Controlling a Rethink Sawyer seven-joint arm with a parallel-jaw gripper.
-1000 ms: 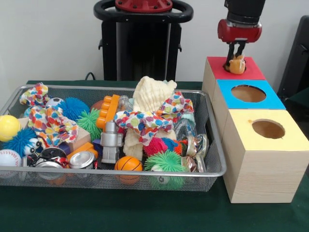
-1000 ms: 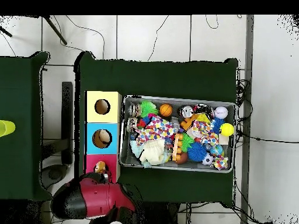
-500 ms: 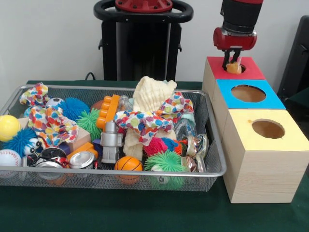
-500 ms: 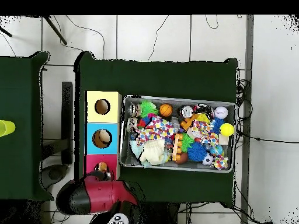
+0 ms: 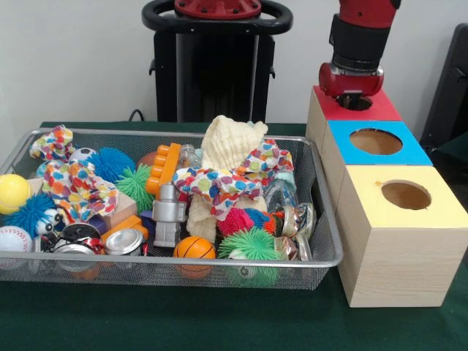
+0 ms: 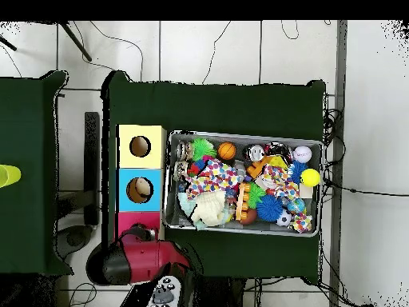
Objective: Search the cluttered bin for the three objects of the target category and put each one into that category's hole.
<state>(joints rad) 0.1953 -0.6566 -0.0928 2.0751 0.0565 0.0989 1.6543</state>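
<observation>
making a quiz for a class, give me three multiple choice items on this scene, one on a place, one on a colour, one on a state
1. Where is the gripper?
A. over the red box
B. over the yellow box
C. inside the mesh bin

2. What colour is the top of the middle box?
A. green
B. blue
C. white

3. How does the yellow box's hole look from the front?
A. covered by a lid
B. plugged by a ball
C. open and uncovered

Answers: 1 A, the gripper sits low over the red box at the far end of the row. 2 B, its top is blue between red and yellow. 3 C, the round hole shows dark, with nothing over it.
</observation>
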